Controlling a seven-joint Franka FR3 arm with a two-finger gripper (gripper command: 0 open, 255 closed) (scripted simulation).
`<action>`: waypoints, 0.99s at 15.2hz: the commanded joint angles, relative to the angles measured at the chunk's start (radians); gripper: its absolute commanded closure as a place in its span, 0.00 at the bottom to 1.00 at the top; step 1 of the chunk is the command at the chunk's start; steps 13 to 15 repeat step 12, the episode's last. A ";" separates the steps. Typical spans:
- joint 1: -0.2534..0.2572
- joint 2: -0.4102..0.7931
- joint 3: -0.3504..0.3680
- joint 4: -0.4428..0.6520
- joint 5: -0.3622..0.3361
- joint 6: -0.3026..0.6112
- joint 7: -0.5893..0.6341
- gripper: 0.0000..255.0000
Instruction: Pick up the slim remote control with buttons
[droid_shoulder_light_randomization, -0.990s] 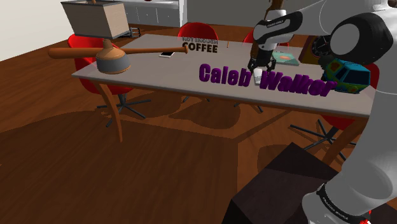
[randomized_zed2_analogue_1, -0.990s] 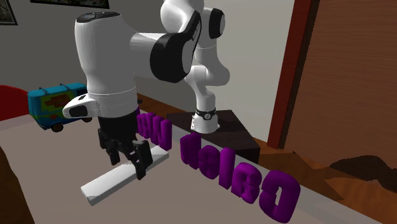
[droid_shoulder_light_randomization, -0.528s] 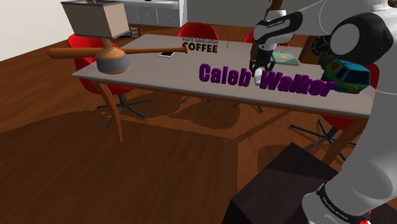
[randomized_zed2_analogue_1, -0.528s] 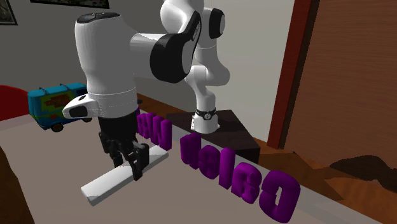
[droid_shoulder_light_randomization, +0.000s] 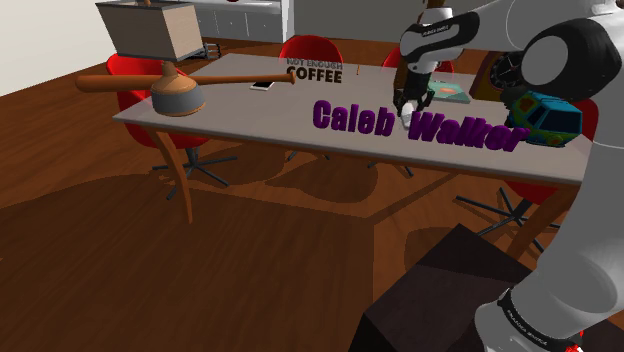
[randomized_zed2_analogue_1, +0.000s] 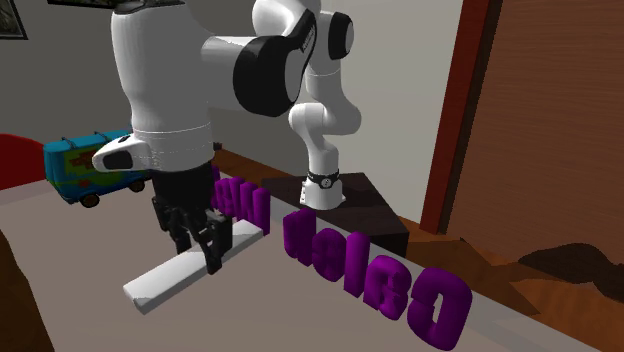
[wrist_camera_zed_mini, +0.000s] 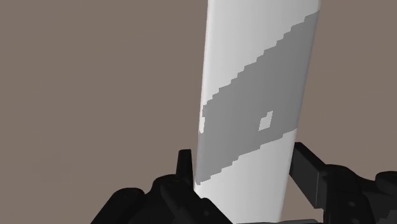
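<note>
Grey table (droid_shoulder_light_randomization: 250, 108), dining room behind. I see the gripper (randomized_zed2_analogue_1: 200, 252) pinching the white slim remote (randomized_zed2_analogue_1: 162, 282) near its middle. Since a second ago the arm has risen; remote looks just off the surface, so I judge the lift begun.

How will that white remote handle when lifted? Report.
Likely stiff: the remote is a straight bar, no sag. Its flat faces shouldn't roll, but look smooth, so it might slip. Long, it may pivot in the gripper clasping its narrow sides.
</note>
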 joint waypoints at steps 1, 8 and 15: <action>0.001 -0.007 0.000 0.018 -0.002 -0.025 0.002 1.00; -0.001 -0.019 -0.002 0.094 -0.005 -0.113 0.004 1.00; -0.002 -0.021 -0.003 0.121 -0.005 -0.141 0.004 1.00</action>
